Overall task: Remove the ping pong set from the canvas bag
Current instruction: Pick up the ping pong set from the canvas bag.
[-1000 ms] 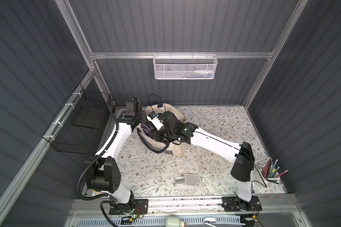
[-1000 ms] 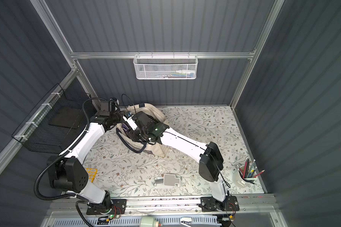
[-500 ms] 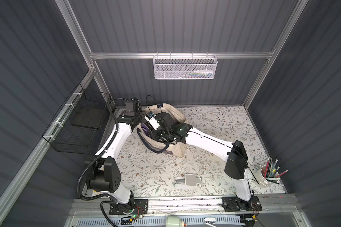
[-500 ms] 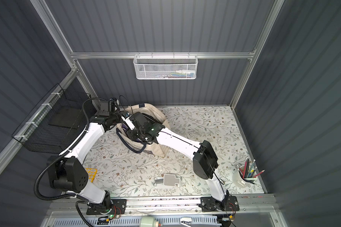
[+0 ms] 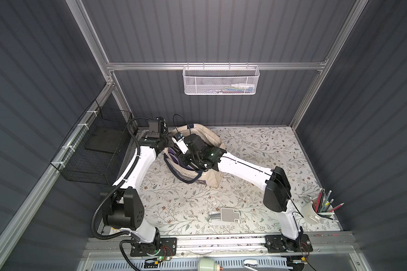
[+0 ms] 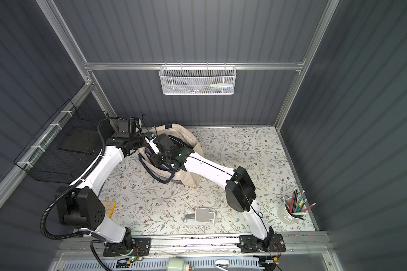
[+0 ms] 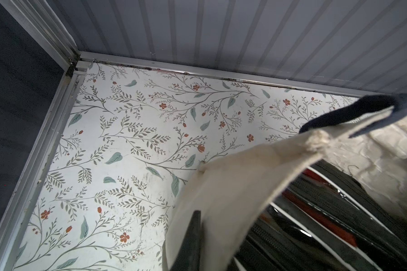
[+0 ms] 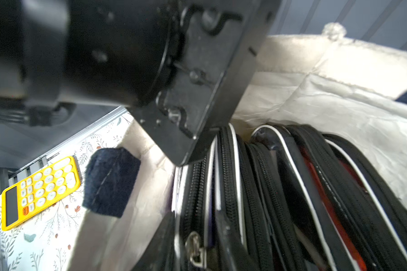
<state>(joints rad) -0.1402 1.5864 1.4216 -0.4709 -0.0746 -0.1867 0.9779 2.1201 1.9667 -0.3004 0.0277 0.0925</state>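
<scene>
Bag (image 5: pixel 211 140) stands at the back of the table (image 5: pixel 256 150), on our left side, with its mouth open upward; we see it that way in both top views. Its cloth is cream, and a navy strap (image 8: pixel 111 185) shows on its outside. Our left gripper (image 5: pixel 169 143) reaches the bag's rim from the left. In the left wrist view the cream rim runs down beside one dark finger (image 7: pixel 194 234), and the gripper is pinched tight on that rim. Inside the bag is the set (image 8: pixel 291 187): black and zipped, with thin white lines along its edges and some red showing in the gaps. Our right arm goes over the rim and down into the bag. In the right wrist view our right gripper (image 8: pixel 194 234) has one finger on each side of a zip edge of the set, right by a small metal zip pull (image 8: pixel 194 252). We cannot tell if those fingers press the set or only stand beside it. A yellow calculator (image 8: pixel 40 192) lies on the table outside the bag, at the front left. A cup of pencils (image 5: pixel 315 212) stands well apart at the front right corner, and a white wire basket (image 5: pixel 221 79) hangs on the back wall.
</scene>
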